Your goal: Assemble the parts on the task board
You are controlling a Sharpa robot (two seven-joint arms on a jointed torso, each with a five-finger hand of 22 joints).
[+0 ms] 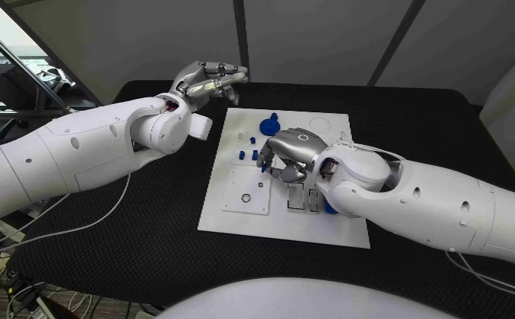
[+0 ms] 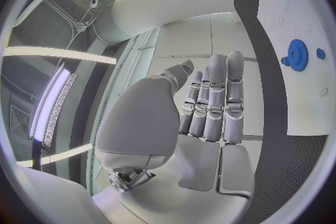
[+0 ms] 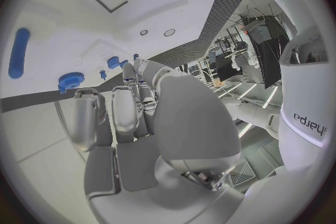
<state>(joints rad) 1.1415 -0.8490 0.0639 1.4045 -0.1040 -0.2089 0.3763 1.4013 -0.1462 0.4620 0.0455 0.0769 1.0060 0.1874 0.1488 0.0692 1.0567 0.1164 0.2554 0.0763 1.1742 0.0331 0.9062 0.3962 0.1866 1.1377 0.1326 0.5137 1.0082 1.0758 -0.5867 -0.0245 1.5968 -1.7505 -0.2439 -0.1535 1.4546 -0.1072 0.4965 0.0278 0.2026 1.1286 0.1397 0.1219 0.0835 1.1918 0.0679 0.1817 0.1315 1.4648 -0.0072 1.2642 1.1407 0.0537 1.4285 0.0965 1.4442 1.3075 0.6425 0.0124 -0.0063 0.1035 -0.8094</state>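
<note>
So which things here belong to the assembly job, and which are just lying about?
Job:
- task board
- blue gear
- small blue parts
- right robot hand, over the board
- left robot hand, raised off the board's far left corner

Lying about:
- black table
- white cable

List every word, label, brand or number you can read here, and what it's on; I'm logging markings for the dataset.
"sharpa": dark lettering, seen upside down, on the white arm casing at the edge of the right wrist view.
Task board: no readable text; only outlines and holes show.
Blue gear and the other blue parts: no markings to be seen.
Nothing else can be read.
</note>
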